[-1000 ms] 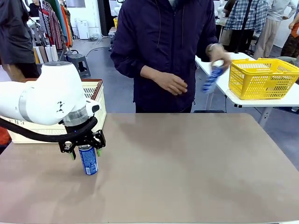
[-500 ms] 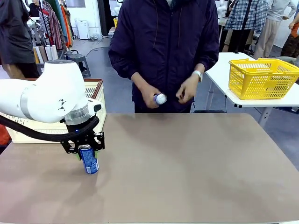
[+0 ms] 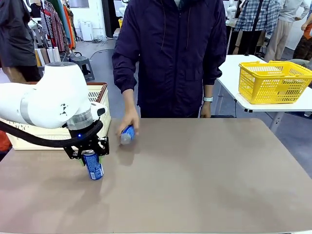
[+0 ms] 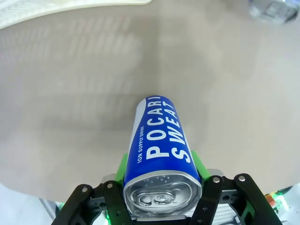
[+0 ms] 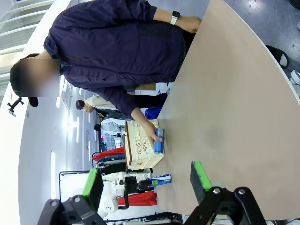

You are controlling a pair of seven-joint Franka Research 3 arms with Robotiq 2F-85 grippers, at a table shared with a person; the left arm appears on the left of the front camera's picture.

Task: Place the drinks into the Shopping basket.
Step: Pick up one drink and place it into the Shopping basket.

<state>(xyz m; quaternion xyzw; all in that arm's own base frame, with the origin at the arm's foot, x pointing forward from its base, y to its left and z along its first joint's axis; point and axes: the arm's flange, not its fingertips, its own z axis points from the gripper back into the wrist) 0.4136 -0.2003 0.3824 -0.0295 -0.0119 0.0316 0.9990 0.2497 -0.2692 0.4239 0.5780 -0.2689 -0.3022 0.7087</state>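
A blue and white drink can (image 3: 92, 166) stands slightly tilted at the table's left front, and I cannot tell whether its base touches the tabletop. My left gripper (image 3: 89, 155) is shut on its upper part. In the left wrist view the green pads (image 4: 123, 164) press both sides of the can (image 4: 161, 140). The person's hand sets a second blue can (image 3: 127, 134) down on the table nearby. The cream Shopping basket (image 3: 101, 105) stands behind my left arm at the table's left edge. My right gripper (image 5: 146, 180) hangs open above the table, nothing between its fingers.
A bright yellow mesh basket (image 3: 273, 80) sits on a white table at the far right. The person stands at the far edge with the other hand (image 3: 204, 111) resting there. The brown tabletop (image 3: 204, 175) stretches to the right.
My left gripper closed on the blue and white can and tilted it a little. The person brought a second can from the right, passed it between hands and lowered it to the table.
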